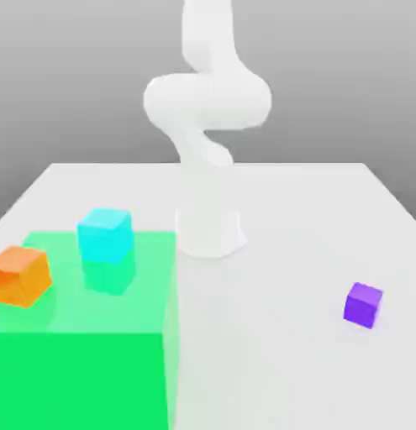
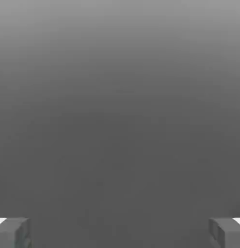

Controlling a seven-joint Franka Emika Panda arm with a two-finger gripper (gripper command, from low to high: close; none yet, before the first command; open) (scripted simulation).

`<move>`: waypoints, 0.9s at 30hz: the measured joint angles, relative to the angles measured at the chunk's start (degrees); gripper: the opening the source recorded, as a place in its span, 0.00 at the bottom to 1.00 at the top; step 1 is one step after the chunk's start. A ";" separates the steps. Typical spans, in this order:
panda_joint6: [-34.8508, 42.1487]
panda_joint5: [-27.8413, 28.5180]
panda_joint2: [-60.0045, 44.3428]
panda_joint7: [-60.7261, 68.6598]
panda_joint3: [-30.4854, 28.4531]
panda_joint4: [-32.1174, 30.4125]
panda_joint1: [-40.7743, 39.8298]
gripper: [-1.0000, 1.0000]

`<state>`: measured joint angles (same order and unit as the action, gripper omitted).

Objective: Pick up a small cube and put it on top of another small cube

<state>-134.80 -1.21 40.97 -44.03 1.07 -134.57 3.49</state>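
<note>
Exterior view is showing the small purple cube (image 1: 363, 304) sitting alone on the white table (image 1: 278, 252), well apart from the cyan cube (image 1: 104, 234) and orange cube (image 1: 21, 275). It's looking light and rigid; opposite flat faces are inviting the grip. Hand view is catching the gripper (image 2: 120, 232) spread wide, holding nothing.

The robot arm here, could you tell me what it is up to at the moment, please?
Nothing is held yet. The white arm stands upright at the back of the white table, its gripper open and empty. The purple cube sits alone towards the exterior view's right; the cyan cube and orange cube rest on a green block.
</note>
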 joint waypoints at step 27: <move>-37.31 15.82 -57.09 -3.26 6.34 -21.78 33.76 0.50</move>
<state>-172.11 14.61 -16.12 -47.29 7.41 -156.35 37.25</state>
